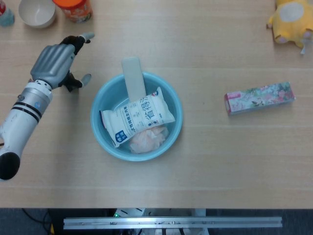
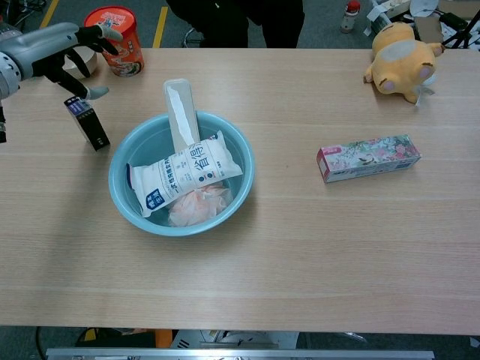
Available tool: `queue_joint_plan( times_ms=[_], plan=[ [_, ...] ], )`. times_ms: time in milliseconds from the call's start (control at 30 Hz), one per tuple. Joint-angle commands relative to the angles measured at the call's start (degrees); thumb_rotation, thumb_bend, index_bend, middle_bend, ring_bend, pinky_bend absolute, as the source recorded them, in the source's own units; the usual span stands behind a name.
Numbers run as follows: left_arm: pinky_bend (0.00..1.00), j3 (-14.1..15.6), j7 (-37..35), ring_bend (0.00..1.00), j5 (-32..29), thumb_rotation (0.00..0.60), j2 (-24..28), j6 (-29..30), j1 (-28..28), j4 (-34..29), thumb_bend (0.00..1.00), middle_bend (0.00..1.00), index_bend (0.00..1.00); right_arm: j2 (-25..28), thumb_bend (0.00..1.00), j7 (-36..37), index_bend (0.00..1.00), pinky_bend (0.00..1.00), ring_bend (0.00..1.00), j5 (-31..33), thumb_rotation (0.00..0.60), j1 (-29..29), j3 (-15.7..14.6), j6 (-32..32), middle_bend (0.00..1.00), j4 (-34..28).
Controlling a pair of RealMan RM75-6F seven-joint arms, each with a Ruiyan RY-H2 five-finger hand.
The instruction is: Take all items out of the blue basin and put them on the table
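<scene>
The blue basin (image 1: 100, 100) sits on the wooden bench (image 1: 220, 161), left of centre. Inside it lies a white food packet (image 1: 138, 119) printed with blue characters, its long axis running diagonally from the near left wall up toward the far right rim. Partly under that packet's near edge is a crumpled pale pink bag (image 1: 145, 140) on the basin floor. A pale green flat case (image 1: 133, 78) leans on the far rim, its long axis running nearly straight away from the robot, its upper end sticking out past the rim over the bench. Left of the basin, in the chest view, a small dark box is tilted, its long axis slanting up and to the left, just under the left hand (image 1: 55, 62). That hand hovers above it with fingers (image 1: 80, 37) spread apart and holding nothing; whether a fingertip touches the box's top edge cannot be told. Farther back stand a white bowl (image 1: 36, 12) and an orange-lidded cup (image 1: 73, 9). To the right lie a floral carton (image 1: 259, 98), long axis roughly left to right, and a yellow plush toy (image 1: 291, 22) at the far corner.
</scene>
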Motion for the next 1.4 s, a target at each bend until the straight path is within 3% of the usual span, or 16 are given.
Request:
queue_joint_plan(
  times_ms=[33,333,733,1133,1400],
  plan=[
    [0.32,-0.6,-2.0,0.14,1.5,0.600,-0.1,-2.0,-0.9,-0.8,0.33,0.17,0.09,0.1,0.02,0.3,0.00,0.26,0.09,-0.2,0.600,-0.2,-0.1,0.3,0.16,0.2],
    [0.32,0.3,1.7,0.14,3.4,0.600,-4.3,-2.5,-4.9,0.4,0.33,0.18,0.15,0.7,0.02,1.3,0.00,0.26,0.09,-0.3,0.600,-0.8,-0.3,0.7,0.16,0.6],
    [0.32,1.3,8.5,0.13,-7.7,0.600,-10.2,-3.2,-10.6,8.5,0.33,0.17,0.13,1.1,0.02,2.3,0.00,0.26,0.09,-0.5,0.600,-1.1,-0.5,0.8,0.16,1.3],
    [0.32,0.5,4.1,0.14,-12.1,0.600,-12.1,-11.3,-14.3,13.2,0.33,0.18,0.13,1.2,0.02,2.3,0.00,0.26,0.09,0.4,0.600,-1.2,-0.3,0.5,0.16,1.7],
    [0.32,0.6,1.7,0.23,-13.7,0.600,-13.6,-14.1,-16.5,15.7,0.33,0.28,0.15,0.9,0.02,2.9,0.00,0.26,0.09,0.9,0.600,-1.2,-0.3,0.2,0.16,2.6]
  ],
)
